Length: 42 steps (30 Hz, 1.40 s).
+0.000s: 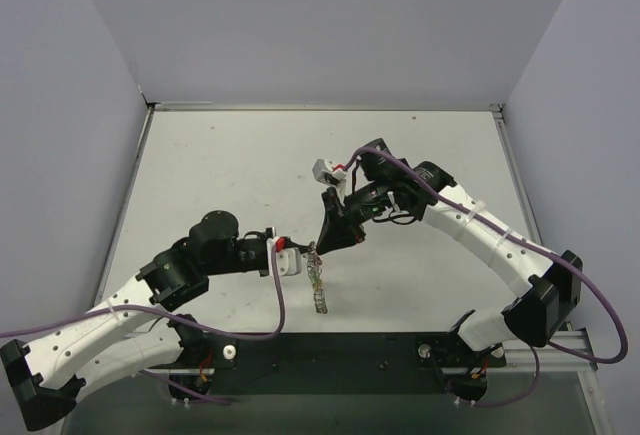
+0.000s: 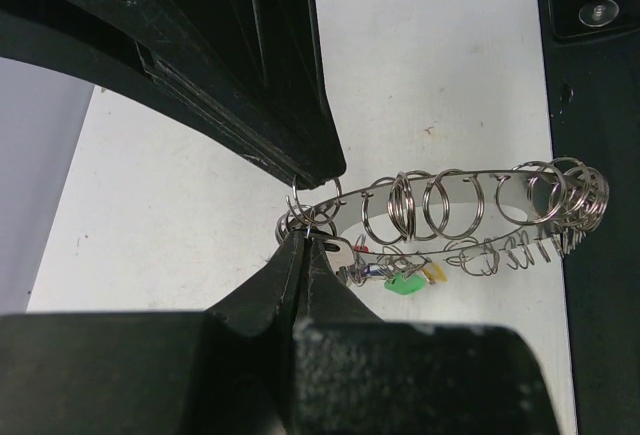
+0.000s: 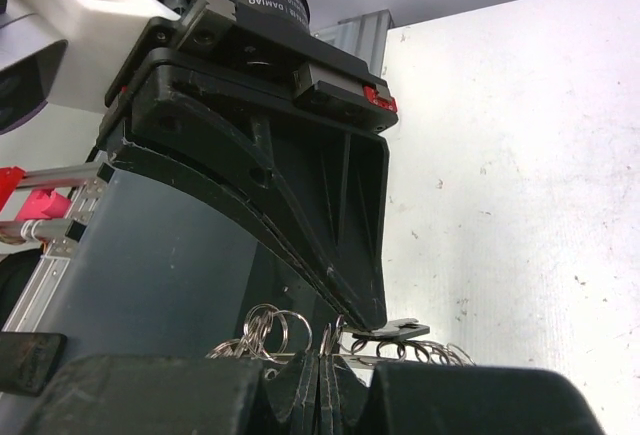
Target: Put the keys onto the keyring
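**Both grippers meet at one end of the keyring**

The keyring (image 1: 319, 280) is a large silvery ring strung with many small wire loops (image 2: 440, 205). It appears to hang edge-on well above the white table (image 1: 220, 175). Its long axis runs from the two grippers' tips back toward the arm bases.

The left gripper (image 1: 306, 255) reaches the ring's far end from the left. Its fingers are pressed together and seem to pinch the ring there. The right gripper (image 1: 322, 245) comes down onto the same end from the right. Its fingers (image 3: 320, 387) are also pressed together among the loops, but what they hold cannot be told.

The keys (image 2: 405, 277), with green, yellow, blue and red heads, dangle under the ring just beside the pinched end. Neither arm is nearer, so any threading will likely happen at this shared end.

Plain lilac walls (image 1: 300, 25) stand beyond the ring.
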### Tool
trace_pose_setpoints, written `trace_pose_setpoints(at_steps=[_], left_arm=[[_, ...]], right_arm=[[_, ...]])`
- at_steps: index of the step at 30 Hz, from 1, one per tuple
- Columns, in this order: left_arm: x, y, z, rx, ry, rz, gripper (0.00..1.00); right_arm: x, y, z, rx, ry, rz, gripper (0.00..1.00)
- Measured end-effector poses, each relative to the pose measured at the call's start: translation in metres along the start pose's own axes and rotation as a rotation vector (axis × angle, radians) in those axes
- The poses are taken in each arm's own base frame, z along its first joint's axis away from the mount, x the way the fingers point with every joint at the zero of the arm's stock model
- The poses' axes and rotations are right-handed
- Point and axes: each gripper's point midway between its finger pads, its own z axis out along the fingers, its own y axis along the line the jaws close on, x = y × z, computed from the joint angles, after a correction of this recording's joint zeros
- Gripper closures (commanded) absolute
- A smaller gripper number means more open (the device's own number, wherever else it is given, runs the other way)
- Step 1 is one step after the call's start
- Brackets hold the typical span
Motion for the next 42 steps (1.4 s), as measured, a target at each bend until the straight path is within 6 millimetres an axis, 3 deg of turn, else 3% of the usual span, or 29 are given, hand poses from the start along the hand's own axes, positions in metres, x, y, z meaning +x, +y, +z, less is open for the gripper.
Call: trace_pose_setpoints(at_steps=[19, 32, 42], left_arm=[[0.003, 0.004, -0.008, -0.043, 0.015, 0.052, 1.00], [-0.001, -0.008, -0.013, 0.057, 0.037, 0.103, 1.00], [-0.010, -0.020, -0.011, 0.158, 0.013, 0.108, 1.00]], right_arm=[[-0.004, -0.002, 0.000, 0.000, -0.016, -0.025, 1.00], [0.006, 0.007, 0.003, -0.020, 0.030, -0.053, 1.00], [0.010, 0.026, 0.003, -0.043, 0.123, -0.108, 1.00]])
